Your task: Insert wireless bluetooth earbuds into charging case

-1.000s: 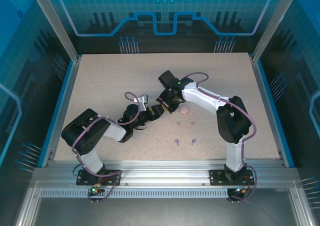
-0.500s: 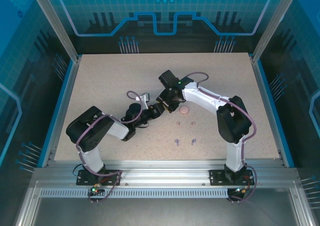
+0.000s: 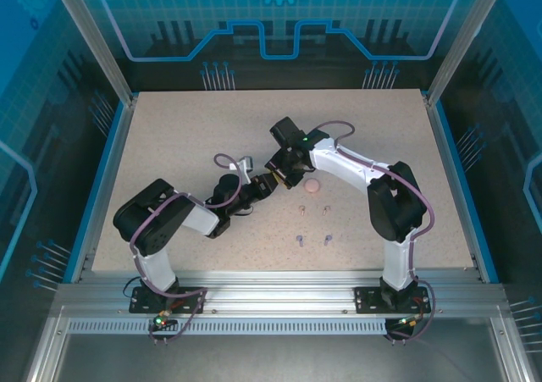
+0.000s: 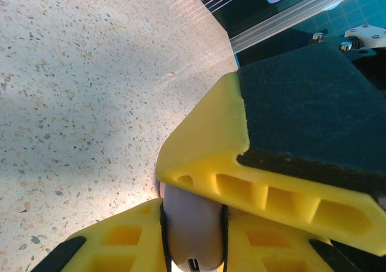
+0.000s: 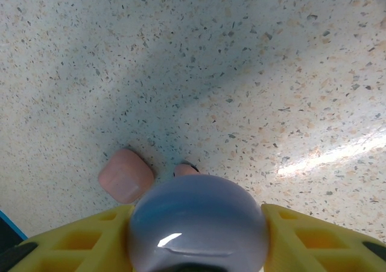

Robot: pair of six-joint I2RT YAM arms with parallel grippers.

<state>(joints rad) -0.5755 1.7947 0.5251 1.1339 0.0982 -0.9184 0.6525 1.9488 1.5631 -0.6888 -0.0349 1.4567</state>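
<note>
Four loose earbuds [image 3: 328, 240] lie on the worktop [image 3: 169, 145] just right of centre in the top view, a pale pair above a purple pair, none in a case. Up and left of them, both arms hold a lilac case [image 5: 198, 221]. The right jaws, partly open, clasp its rounded body. The left jaws, nearly closed, pinch its port end. A pink case [image 3: 313, 187] sits just beside. The step looks like handing the case from the right arm to the left. Next, the right arm should let go and back away while the left holds firm.
</note>
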